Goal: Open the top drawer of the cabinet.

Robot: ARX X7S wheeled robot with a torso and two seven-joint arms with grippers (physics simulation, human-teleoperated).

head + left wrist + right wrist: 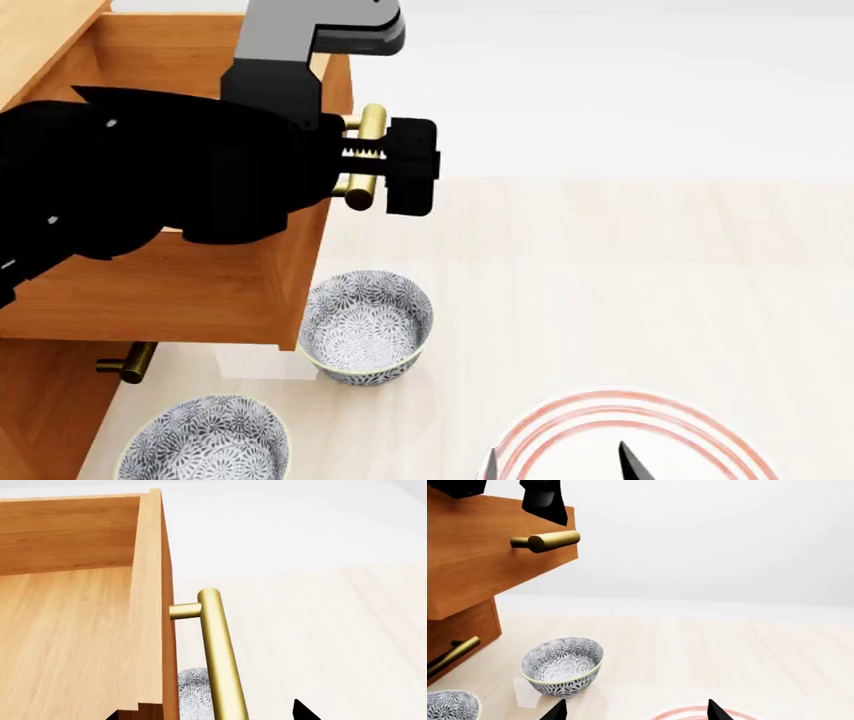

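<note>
The cabinet [40,400] stands at the left of the head view, and its top drawer [187,285] is pulled well out, its wooden inside bare. The brass bar handle [358,190] crosses the drawer's front. My left gripper [363,152] straddles that handle. In the left wrist view its fingertips [303,712] stand wide apart on either side of the handle [220,655], so the left gripper [208,714] is open. My right gripper [635,712] hangs open and holds nothing, low over the floor by a red-ringed plate [694,430].
Two patterned bowls [364,325] [203,440] sit on the pale floor below the open drawer. A lower drawer's brass handle [130,362] sticks out beneath it. The right wrist view shows the open drawer [480,565] overhanging the nearer bowl [562,665].
</note>
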